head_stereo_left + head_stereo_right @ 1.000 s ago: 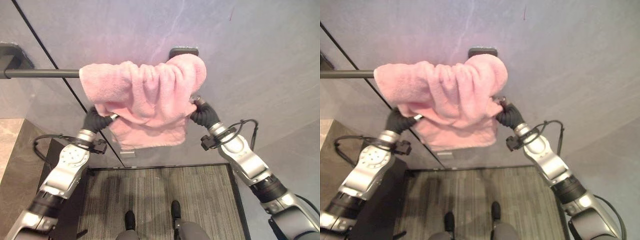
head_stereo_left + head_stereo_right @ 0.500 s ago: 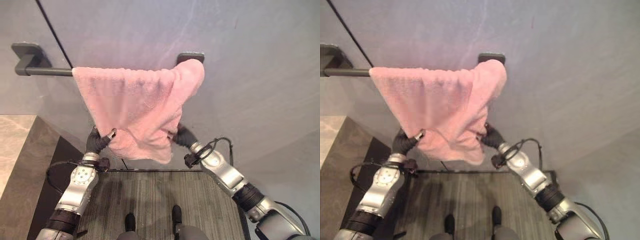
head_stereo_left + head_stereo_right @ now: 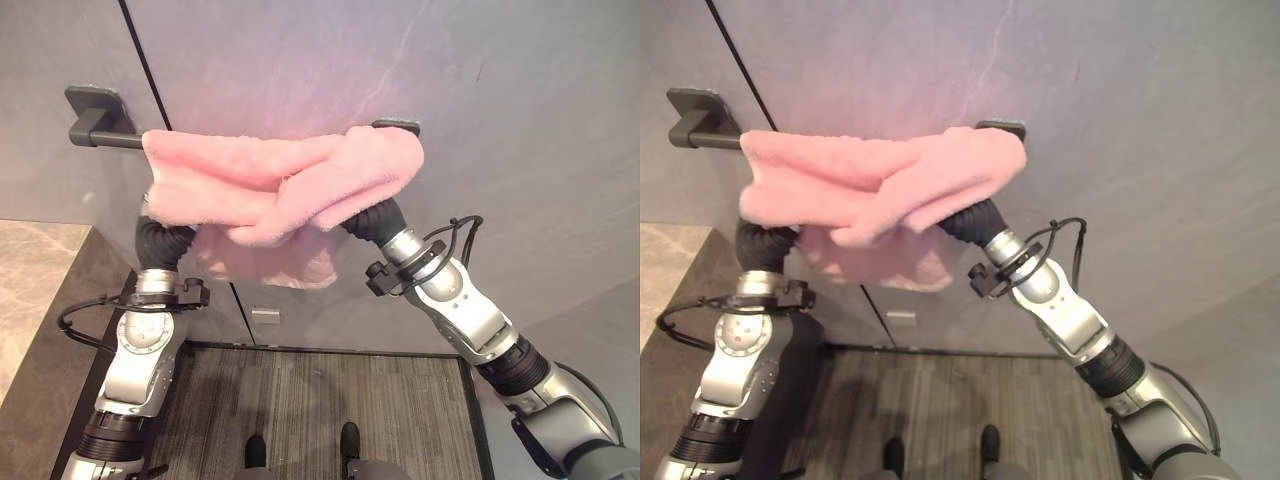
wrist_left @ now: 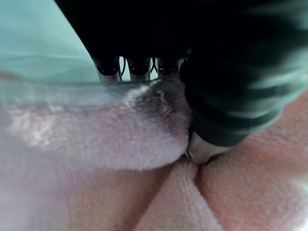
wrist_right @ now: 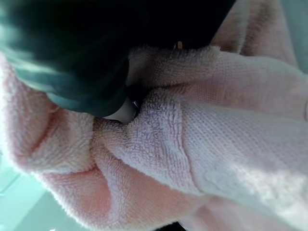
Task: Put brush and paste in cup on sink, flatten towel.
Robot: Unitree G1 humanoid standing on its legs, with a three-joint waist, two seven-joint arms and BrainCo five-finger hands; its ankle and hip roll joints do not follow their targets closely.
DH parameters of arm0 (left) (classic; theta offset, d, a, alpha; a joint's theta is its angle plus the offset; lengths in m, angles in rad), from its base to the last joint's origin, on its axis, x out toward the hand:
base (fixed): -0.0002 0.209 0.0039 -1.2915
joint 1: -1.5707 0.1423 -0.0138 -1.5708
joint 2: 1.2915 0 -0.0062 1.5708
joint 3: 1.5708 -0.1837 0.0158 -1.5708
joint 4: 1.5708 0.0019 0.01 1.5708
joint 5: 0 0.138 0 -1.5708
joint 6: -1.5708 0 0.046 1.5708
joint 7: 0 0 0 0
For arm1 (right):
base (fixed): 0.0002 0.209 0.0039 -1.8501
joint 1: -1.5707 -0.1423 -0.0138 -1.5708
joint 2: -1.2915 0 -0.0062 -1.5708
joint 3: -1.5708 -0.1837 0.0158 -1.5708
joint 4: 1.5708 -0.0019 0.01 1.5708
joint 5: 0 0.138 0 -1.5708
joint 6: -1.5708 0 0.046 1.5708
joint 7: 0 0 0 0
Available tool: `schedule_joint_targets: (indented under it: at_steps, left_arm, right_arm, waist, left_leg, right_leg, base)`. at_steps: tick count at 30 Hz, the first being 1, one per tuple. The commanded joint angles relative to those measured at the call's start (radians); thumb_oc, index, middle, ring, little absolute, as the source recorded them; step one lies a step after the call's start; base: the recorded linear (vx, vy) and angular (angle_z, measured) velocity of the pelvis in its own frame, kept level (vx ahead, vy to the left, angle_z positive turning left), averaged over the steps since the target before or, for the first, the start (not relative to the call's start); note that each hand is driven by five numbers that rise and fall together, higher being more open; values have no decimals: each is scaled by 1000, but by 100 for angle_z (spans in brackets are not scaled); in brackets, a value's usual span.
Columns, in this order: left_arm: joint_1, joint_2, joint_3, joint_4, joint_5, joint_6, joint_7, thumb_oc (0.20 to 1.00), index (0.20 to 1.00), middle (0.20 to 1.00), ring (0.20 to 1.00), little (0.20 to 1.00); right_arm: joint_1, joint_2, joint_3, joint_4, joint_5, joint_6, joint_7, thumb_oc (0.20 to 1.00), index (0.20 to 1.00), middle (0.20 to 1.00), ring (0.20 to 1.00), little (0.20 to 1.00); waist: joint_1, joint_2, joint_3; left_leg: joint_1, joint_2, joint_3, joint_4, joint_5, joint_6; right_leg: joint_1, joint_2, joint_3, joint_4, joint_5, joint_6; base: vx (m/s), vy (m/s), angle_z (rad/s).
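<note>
So the step in hand looks like the towel one. The fluffy pink terry towel [image 3: 275, 185] is slung over the dark metal wall-mounted towel bar [image 3: 100, 135], bunched into a thick roll along the bar, with a shorter flap hanging below it against the grey wall panel [image 3: 330, 60].

Both hands are up under the towel. The left hand [image 4: 204, 149] comes up below the bar's left end; in its wrist view the thumb presses into the cloth with a fold of towel between it and the row of fingers [image 4: 139, 67], so I read it as pinching the towel. The right hand [image 5: 122, 108] is buried in the folds below the bar's right end. All I can make out is its dark cover and a bit of silver, so I can't tell what its fingers are doing.

No brush, paste or cup to go on here, so I can't say how that part stands.

My guess for the next move: draw the bunched cloth down away from the bar and spread it sideways along the bar so the layers hang flat. The risk I'd flag is dragging the whole towel off the bar if one side pulls harder.
</note>
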Motion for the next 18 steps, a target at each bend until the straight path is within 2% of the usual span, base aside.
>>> schedule_joint_targets:
  at_steps: [1,4,11,13,18]
  left_arm:
    - [-40,86,21,-16,-19,-76,48,200,200,200,200,200]
    - [-24,91,54,-4,-13,-83,74,200,200,200,200,200]
    - [-29,97,52,84,-17,-81,109,200,200,200,200,200]
    - [-33,93,31,145,-22,-74,111,200,200,200,200,200]
    - [-42,82,-31,262,-12,-41,96,200,200,200,200,200]
  right_arm:
    - [-114,12,-9,-20,39,-67,2,200,200,200,200,200]
    - [-151,30,50,41,58,-39,12,200,200,200,200,200]
    - [-221,86,132,182,61,-5,14,200,200,200,200,200]
    - [-224,121,149,247,55,3,10,200,200,200,200,200]
    - [-178,133,139,273,16,15,4,200,200,200,200,200]
  waist:
    - [14,-29,-19]
    - [31,-33,-7]
    - [55,-36,13]
    - [62,-34,17]
    - [59,-30,18]
  left_leg:
    - [-11,-1,49,3,-2,-15]
    - [-19,0,45,3,1,-16]
    - [-42,-1,38,3,12,-16]
    - [-50,-2,37,3,16,-15]
    - [-58,-2,36,3,19,-13]
  right_leg:
    - [58,-87,3,-2,-23,99]
    - [52,-89,0,-1,-21,98]
    - [37,-91,-6,-1,-15,95]
    - [31,-91,-7,-1,-13,95]
    - [23,-92,-6,-2,-11,95]
  base:
    - [0,0,0]
    - [0,0,0]
    - [-12,-3,4]
    - [-14,4,8]
    - [0,0,0]
